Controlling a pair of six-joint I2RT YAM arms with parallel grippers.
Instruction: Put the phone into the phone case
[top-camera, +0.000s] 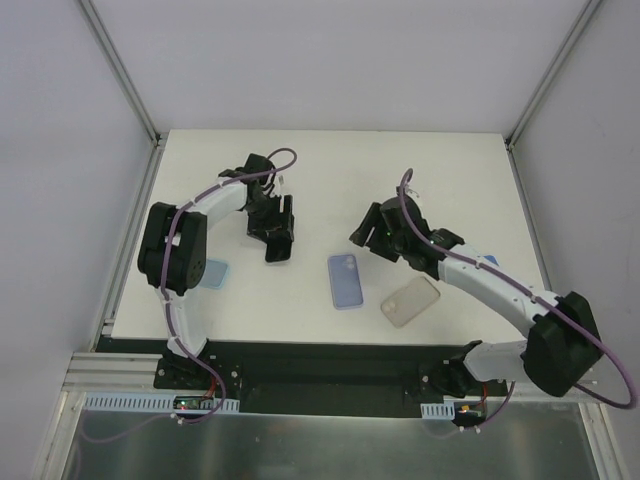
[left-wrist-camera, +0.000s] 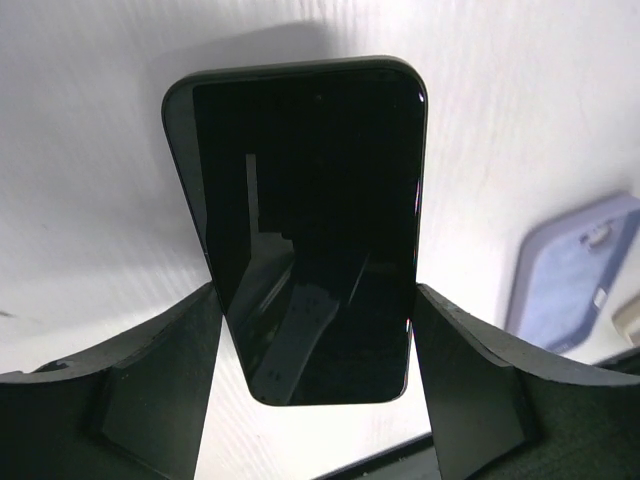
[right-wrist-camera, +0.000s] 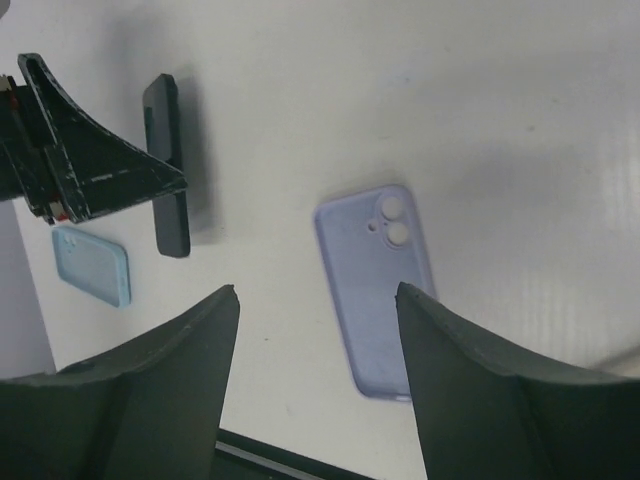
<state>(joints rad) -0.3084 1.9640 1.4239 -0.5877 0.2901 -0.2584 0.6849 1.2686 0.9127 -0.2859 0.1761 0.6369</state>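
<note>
Left gripper (left-wrist-camera: 315, 335) clamped on black phone (left-wrist-camera: 310, 220) — held on edge, left of purple case (right-wrist-camera: 375, 290), right gripper (right-wrist-camera: 318, 300) spread wide near that case — empty, blue case (top-camera: 218, 275) farther left, clear case (top-camera: 411, 300) just right.

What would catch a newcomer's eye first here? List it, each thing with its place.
First, the black phone, gripped by its long edges in the left gripper over the left half of the table. Next, the lavender case lying mid-table, camera cut-outs showing, with the open right gripper hovering above it. A translucent case lies just to its right, and a light blue case toward the left edge.
</note>
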